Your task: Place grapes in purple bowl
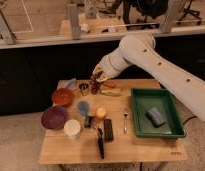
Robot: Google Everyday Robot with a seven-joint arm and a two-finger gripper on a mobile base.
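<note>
My gripper (98,76) hangs above the back of the wooden table (146,148), shut on the grapes (95,86). They are a dark reddish cluster that dangles just under the fingers, just right of a small metal cup (84,89). The purple bowl (53,118) sits at the table's left front, well to the left of and nearer than the gripper, and I see nothing in it. The white arm reaches in from the right.
An orange-red bowl (62,96) stands behind the purple one, with a small blue bowl (83,107), an orange fruit (100,113) and a white cup (72,128) nearby. A green tray (151,92) holding a grey sponge (156,116) fills the right side. A fork (125,120) and dark objects (108,129) lie mid-table.
</note>
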